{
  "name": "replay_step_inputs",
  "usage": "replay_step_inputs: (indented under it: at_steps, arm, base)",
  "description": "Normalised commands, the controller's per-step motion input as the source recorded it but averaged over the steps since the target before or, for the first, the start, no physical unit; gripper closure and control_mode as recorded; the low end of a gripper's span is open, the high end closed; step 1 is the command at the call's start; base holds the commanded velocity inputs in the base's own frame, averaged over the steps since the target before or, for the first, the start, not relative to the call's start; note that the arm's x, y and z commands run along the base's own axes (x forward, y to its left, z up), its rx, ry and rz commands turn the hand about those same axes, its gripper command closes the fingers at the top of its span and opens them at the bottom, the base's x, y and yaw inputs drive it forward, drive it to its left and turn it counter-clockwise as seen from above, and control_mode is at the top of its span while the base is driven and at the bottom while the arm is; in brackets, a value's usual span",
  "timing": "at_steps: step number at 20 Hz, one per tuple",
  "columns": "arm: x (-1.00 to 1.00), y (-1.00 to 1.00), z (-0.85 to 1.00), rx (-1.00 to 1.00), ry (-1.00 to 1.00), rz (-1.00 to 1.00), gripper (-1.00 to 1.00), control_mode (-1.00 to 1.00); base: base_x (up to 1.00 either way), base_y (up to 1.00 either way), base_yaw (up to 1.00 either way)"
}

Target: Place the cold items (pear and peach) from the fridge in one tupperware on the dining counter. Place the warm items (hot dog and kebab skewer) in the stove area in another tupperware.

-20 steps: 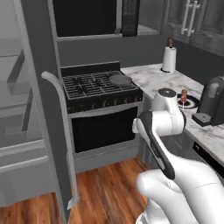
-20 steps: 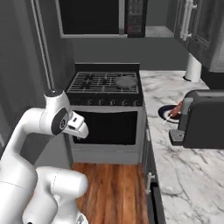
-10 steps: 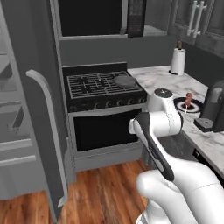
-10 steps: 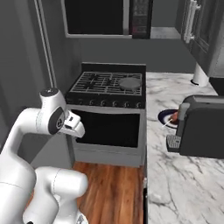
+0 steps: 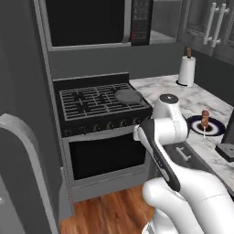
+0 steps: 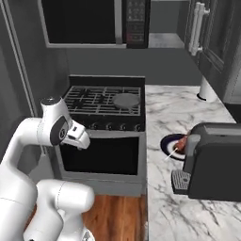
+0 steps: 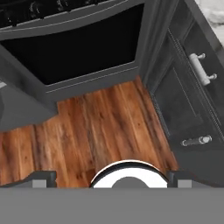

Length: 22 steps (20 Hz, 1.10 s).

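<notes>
A kebab skewer (image 5: 204, 119) stands on a dark plate (image 5: 215, 130) on the marble counter right of the stove. In the right base view the plate (image 6: 169, 143) is partly hidden behind a dark appliance, with a reddish piece of food (image 6: 190, 140) on it. My gripper (image 7: 111, 178) is open and holds nothing; its fingertips (image 7: 43, 178) point down at the wood floor in front of the oven. The arm is folded close to the base. The open fridge door (image 5: 23, 155) is at the left edge. Pear, peach, hot dog and tupperware are out of view.
The stove (image 5: 100, 98) carries a grey pan (image 5: 128, 95), with a microwave (image 5: 87, 23) above it. A paper towel roll (image 5: 186, 71) stands at the back of the counter. A dark coffee machine (image 6: 216, 160) sits near the counter's front. Cabinet drawers with handles (image 7: 199, 70) are right of the oven.
The whole picture has shifted: the base has driven closer to the stove and counter, and the fridge door has slid toward the left edge. The gripper stays open.
</notes>
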Motion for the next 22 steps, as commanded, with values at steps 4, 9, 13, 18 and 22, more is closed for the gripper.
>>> replay_step_inputs:
  at_steps: [4,9,13,18,22]
  arm:
    - [0.0,0.0,0.0,0.0,0.0,0.0,-1.0,1.0]
    - [0.0,0.0,0.0,0.0,0.0,0.0,-1.0,1.0]
    - [0.0,0.0,0.0,0.0,0.0,0.0,-1.0,1.0]
    - [0.0,0.0,0.0,0.0,0.0,0.0,-1.0,1.0]
    - [0.0,0.0,0.0,0.0,0.0,0.0,-1.0,1.0]
  base:
    - [0.66,-0.51,-0.12]
    - [0.55,-0.17,-0.2]
    - [0.48,0.0,-0.3]
    - [0.48,0.0,-0.32]
    - [0.55,0.15,-0.38]
